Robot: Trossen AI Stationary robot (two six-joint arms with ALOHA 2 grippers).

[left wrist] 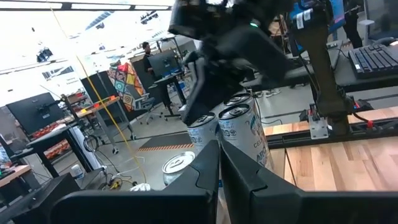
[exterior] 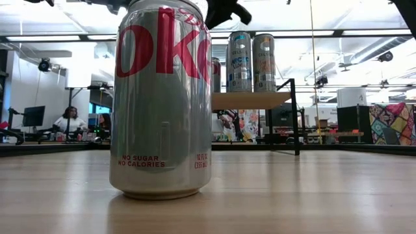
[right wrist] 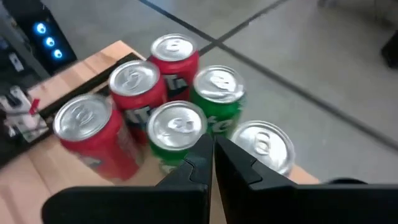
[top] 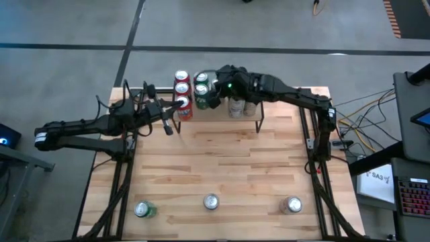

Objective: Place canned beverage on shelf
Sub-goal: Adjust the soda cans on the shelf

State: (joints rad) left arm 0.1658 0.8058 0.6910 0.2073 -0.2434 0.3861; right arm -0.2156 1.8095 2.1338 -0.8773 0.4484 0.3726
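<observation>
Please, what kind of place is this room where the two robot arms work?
Probably a robotics lab in an open office. Desks with computer monitors and seated people show behind the light wooden table, loose cables run over the grey concrete floor, and a black keyboard lies beside it.

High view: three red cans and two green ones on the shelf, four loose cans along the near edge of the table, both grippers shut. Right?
One thing is off: the high view shows three loose cans along the table's near edge, not four: a green can, a silver can and another silver can. The rest stands: both the left gripper and the right gripper are shut at the shelf.
</observation>
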